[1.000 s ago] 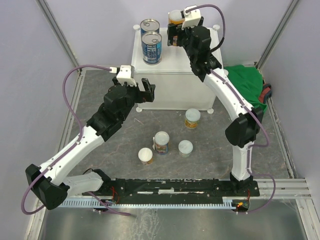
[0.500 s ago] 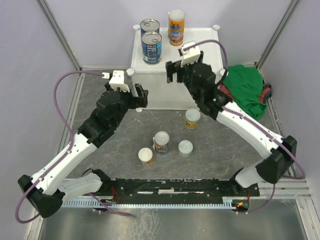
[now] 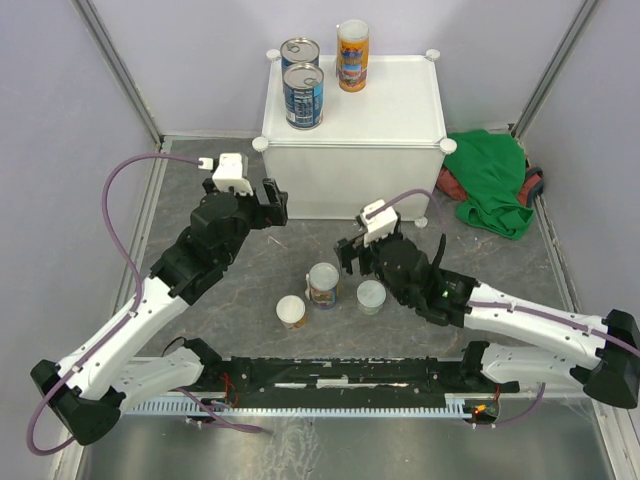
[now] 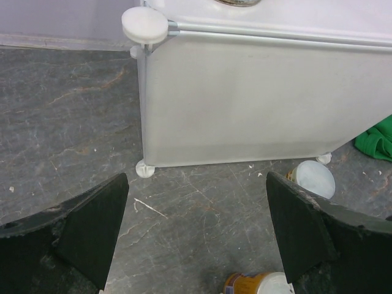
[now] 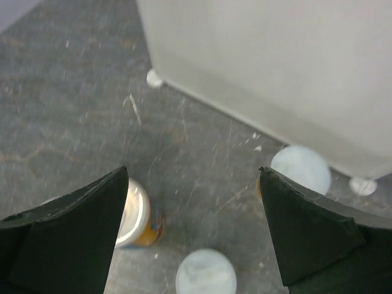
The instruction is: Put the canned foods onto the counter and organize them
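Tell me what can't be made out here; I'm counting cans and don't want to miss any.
Top view: the pale-lidded can by the counter is hidden under the right tool.
Left wrist view: the top edge leaves only a sliver of a countertop can; the bottom edge cuts the orange can.
Right wrist view: blur makes the orange can's label unreadable.

Pale lilac walls (image 3: 200, 70), framed by slanting metal posts (image 3: 118, 68), enclose a dark grey marbled floor (image 3: 300, 245) under even light, with a crumpled green cloth (image 3: 495, 180) at its right edge.
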Controlling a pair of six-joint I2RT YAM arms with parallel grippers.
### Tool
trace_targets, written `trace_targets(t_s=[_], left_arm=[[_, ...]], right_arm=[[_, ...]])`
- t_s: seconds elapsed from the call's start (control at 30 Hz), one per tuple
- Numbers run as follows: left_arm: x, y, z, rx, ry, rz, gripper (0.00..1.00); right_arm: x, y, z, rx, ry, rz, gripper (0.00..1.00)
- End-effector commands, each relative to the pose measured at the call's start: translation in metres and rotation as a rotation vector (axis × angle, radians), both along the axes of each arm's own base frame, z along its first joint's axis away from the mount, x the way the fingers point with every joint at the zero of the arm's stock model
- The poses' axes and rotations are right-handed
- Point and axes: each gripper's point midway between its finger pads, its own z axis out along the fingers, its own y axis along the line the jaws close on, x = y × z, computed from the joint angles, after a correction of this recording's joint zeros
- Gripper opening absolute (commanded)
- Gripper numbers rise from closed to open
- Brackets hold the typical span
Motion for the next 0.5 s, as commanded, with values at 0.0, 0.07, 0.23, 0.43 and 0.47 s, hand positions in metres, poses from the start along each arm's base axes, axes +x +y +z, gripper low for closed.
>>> trace_targets(t_s=[0.0,0.07,0.23,0.43,0.47], left_arm=[[-0.004,0.006,0.007,-0.039,-0.02,0.03,0.99],[-0.003,0.006,0.005,-0.035,-0.019,0.03,0.99],[-0.001,0.003,0.002,-0.032,-0.013,0.023,0.99],[0.002,0.0,-0.002,-0.027,-0.01,0.019,0.99],[0.002,-0.001,-0.003,-0.026,-0.008,0.017,0.99]], right_arm=[[-0.025,0.005,-0.017,0.05,0.038,0.002,0.95],[-0.038,0.01,-0.028,0.037,0.045,0.024,0.95],[-0.061,0.021,-0.048,0.02,0.059,0.065,0.96],[-0.075,0.03,-0.076,0.014,0.091,0.089,0.97],[-0.075,0.032,-0.081,0.012,0.095,0.093,0.98]])
